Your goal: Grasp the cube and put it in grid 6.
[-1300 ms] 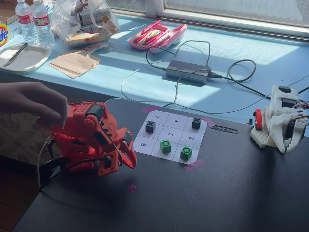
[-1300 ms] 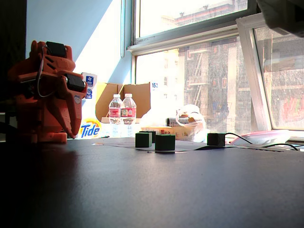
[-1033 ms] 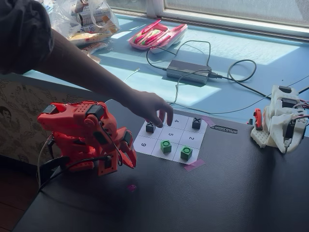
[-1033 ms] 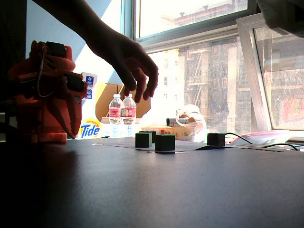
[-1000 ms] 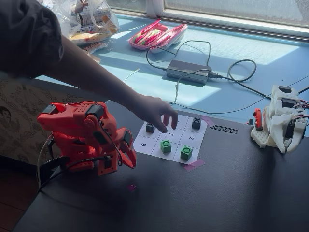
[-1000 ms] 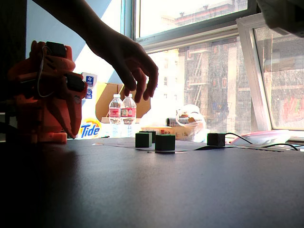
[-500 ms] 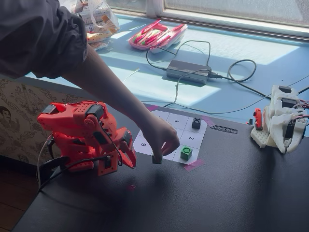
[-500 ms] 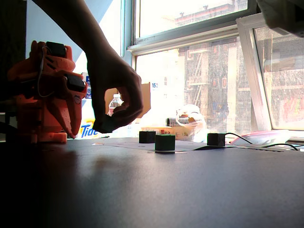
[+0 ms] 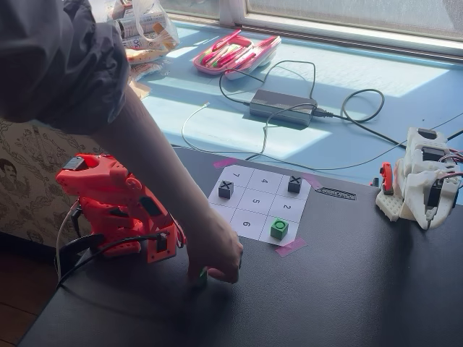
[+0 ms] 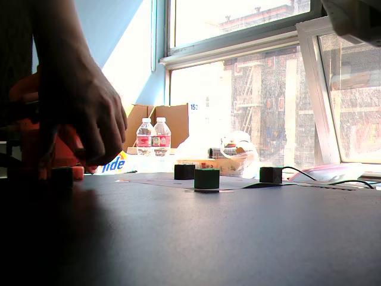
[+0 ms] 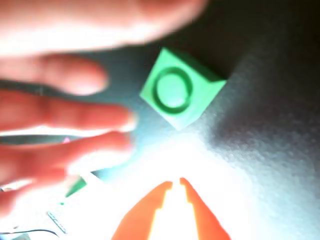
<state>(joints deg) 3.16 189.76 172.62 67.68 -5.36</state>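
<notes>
Black desk [image 9: 347, 289] carries a white paper grid of nine numbered cells [image 9: 257, 204] near its far edge. In a fixed view, an orange plastic robot arm [image 9: 116, 210] sits folded at the desk's left, left of the grid. A person's bare hand [image 9: 214, 253] rests on the desk in front of the grid, between arm and grid's near corner, over a small green cube with a ring on top [image 11: 181, 93]. In the wrist view that cube lies on bare desk just beyond the jaws' tips, fingers [image 11: 65, 115] to its left. A second green ringed cube [image 9: 279, 229] sits on the grid's near-right cell, right of the cell marked 6 [image 9: 247, 225]. Two black X-marked cubes [image 9: 226, 189] stand on the far-right and middle-left cells. A white robot arm [image 9: 419, 181] stands at the desk's far right.
</notes>
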